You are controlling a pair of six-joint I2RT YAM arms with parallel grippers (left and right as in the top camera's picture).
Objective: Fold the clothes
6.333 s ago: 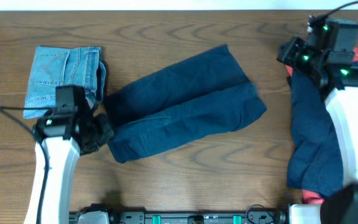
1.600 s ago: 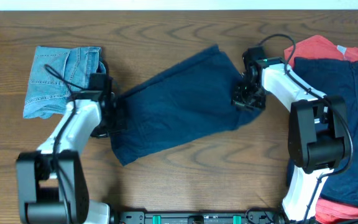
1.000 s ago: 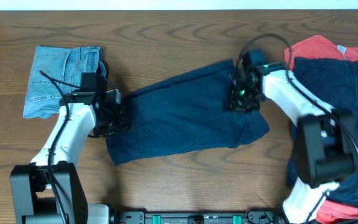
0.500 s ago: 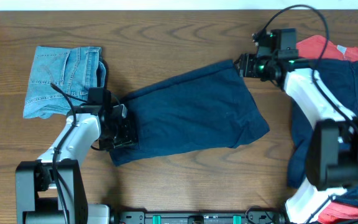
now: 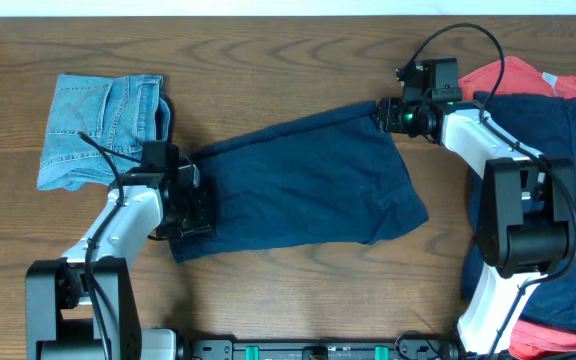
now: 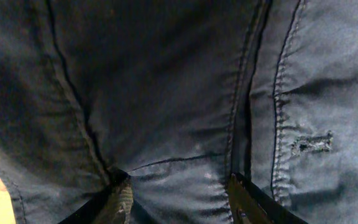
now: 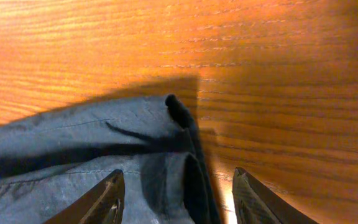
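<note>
Compared with half a second back, the right gripper [image 5: 388,114] has edged in over the far right corner of the navy shorts [image 5: 298,190]. These lie flat across the middle of the wooden table [image 5: 298,50]. The left gripper [image 5: 190,198] sits on their opposite end, probably to hold them taut for a fold. To the left lies folded denim [image 5: 98,125], to the right a navy and coral pile [image 5: 568,150].

Left wrist view: fingers [image 6: 120,200] spread, cloth flat beneath, nothing pinched.

Right wrist view: jaws apart astride the hem corner, bare wood beyond.
</note>
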